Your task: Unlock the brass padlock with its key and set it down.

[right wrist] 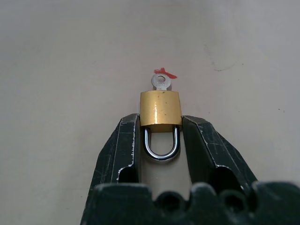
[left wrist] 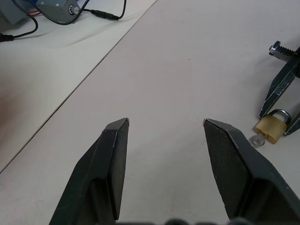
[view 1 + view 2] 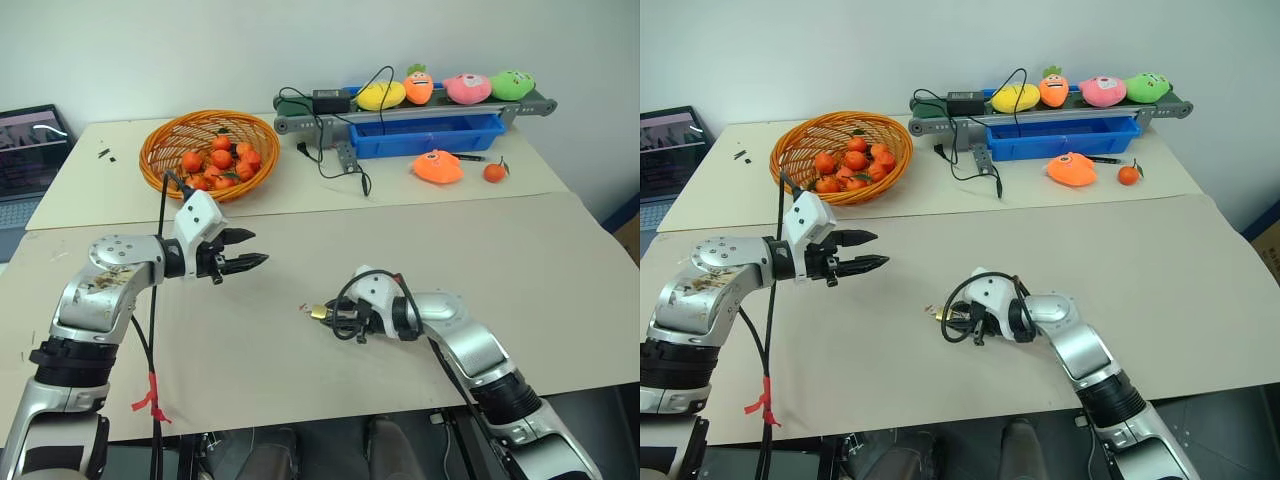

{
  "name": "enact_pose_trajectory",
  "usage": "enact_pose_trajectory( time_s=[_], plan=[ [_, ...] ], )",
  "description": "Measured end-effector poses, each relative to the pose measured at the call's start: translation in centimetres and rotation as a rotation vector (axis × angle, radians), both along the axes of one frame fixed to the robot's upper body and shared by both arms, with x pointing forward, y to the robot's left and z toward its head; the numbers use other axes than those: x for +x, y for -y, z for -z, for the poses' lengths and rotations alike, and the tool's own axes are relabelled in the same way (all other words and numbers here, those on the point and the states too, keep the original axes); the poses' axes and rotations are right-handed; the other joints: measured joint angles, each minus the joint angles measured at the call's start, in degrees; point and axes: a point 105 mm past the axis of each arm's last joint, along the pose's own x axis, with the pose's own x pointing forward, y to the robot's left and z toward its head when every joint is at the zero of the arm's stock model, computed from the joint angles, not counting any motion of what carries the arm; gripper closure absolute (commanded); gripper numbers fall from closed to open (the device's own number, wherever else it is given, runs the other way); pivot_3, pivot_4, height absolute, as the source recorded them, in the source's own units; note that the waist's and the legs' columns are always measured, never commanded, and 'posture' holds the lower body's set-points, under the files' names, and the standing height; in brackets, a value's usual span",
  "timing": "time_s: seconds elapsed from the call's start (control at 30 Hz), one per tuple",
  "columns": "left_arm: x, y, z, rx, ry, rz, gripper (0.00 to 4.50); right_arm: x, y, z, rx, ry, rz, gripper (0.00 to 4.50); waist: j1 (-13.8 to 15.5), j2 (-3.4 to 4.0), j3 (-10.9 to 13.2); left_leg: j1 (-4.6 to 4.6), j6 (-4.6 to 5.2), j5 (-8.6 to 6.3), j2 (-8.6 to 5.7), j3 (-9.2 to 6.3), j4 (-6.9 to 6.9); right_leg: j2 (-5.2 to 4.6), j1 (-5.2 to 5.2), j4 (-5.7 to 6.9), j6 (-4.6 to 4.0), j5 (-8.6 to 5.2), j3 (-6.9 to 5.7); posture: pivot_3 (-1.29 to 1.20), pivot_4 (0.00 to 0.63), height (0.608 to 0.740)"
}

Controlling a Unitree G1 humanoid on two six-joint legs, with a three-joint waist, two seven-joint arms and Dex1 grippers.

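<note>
Our right hand (image 1: 159, 124) clamps the padlock (image 1: 160, 108), key (image 1: 161, 81) seated at 12 o'clock for turning; left hand (image 2: 164, 129) gapes apart, empty.

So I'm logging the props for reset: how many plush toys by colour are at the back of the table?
Yellow plush toy: 1
Orange plush toys: 2
Pink plush toy: 1
Green plush toy: 1
Total: 5
</note>
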Motion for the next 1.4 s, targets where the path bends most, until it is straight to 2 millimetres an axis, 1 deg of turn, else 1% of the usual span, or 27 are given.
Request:
enact_pose_trajectory(
  time_s=[0.07, 0.1, 0.37, 0.63, 0.83, 1.17, 1.27, 1.3, 1.33, 1.4],
  plan=[
    [0.0, 0.0, 0.1, 0.001, -0.002, 0.002, 1.81, 0.2, 0.1, 0.0, -0.010, 0.012, 0.002, 2.02, 0.0, 0.00, 0.0, 0.01, 0.00, 0.00, 0.01, 0.00, 0.00, 0.01, 0.00, 0.00, -0.01, 0.00, 0.00, 0.00, 0.150, 0.737],
    [0.0, 0.1, 0.1, 0.002, -0.003, 0.004, 1.81, 0.2, 0.2, 0.1, -0.011, 0.014, 0.002, 1.62, 0.0, 0.00, 0.0, 0.00, 0.00, 0.00, 0.01, 0.00, 0.00, 0.00, 0.00, 0.00, -0.01, 0.00, 0.00, 0.00, 0.150, 0.737],
    [0.2, 0.5, -0.4, 0.009, 0.015, 0.020, 1.81, 0.3, 0.1, -0.1, -0.009, 0.025, -0.001, 1.62, 0.0, 0.00, 0.0, 0.00, 0.00, 0.00, 0.01, 0.00, 0.00, 0.00, 0.00, -0.01, -0.01, 0.01, 0.00, 0.00, 0.150, 0.737],
    [0.4, 0.5, -0.1, 0.007, 0.007, 0.014, 1.81, 0.5, -0.2, -0.1, 0.000, 0.016, 0.014, 1.62, 0.0, 0.00, 0.0, 0.00, 0.00, 0.00, 0.00, 0.01, 0.00, 0.00, 0.00, -0.01, -0.02, 0.01, 0.00, 0.00, 0.150, 0.737],
    [0.4, 0.5, -0.1, 0.006, 0.008, 0.016, 1.81, 0.5, -0.9, -0.2, 0.024, 0.009, 0.025, 1.62, 0.0, 0.00, 0.0, 0.00, 0.00, 0.00, 0.01, 0.00, 0.01, 0.01, 0.00, 0.00, -0.02, 0.01, 0.00, 0.00, 0.150, 0.737],
    [0.5, 0.5, -0.2, 0.017, 0.017, 0.012, 1.81, 0.6, -1.3, 0.4, 0.022, 0.001, 0.037, 1.62, -0.1, 0.00, 0.0, 0.02, 0.00, 0.00, 0.02, 0.01, 0.02, 0.02, 0.01, 0.01, -0.03, 0.02, 0.00, 0.00, 0.150, 0.737],
    [0.5, 0.5, -0.2, 0.017, 0.017, 0.012, 1.81, 0.6, -1.1, 0.4, 0.018, 0.005, 0.036, 2.32, -0.1, 0.00, 0.0, 0.02, 0.00, 0.00, 0.02, 0.01, 0.02, 0.01, 0.02, 0.00, -0.03, 0.02, 0.00, 0.00, 0.150, 0.737],
    [0.5, 0.5, -0.2, 0.017, 0.017, 0.012, 1.81, 0.7, -1.0, 0.4, 0.017, 0.008, 0.038, 2.60, 0.0, 0.00, 0.0, 0.02, 0.00, 0.00, 0.02, 0.01, 0.02, 0.01, 0.02, 0.00, -0.03, 0.02, 0.00, 0.00, 0.150, 0.737],
    [0.5, 0.5, -0.2, 0.017, 0.017, 0.012, 1.81, 0.7, -0.9, 0.4, 0.016, 0.010, 0.041, 3.07, 0.0, -0.01, 0.0, 0.02, 0.00, 0.00, 0.02, 0.01, 0.02, 0.01, 0.02, 0.00, -0.03, 0.02, 0.00, 0.00, 0.150, 0.737],
    [0.5, 0.5, -0.2, 0.017, 0.017, 0.013, 1.81, 0.7, -0.9, 0.4, 0.015, 0.014, 0.041, 3.56, 0.0, -0.01, 0.0, 0.02, 0.00, 0.00, 0.02, 0.01, 0.01, 0.01, 0.01, 0.00, -0.03, 0.02, -0.01, 0.00, 0.150, 0.737]
  ],
)
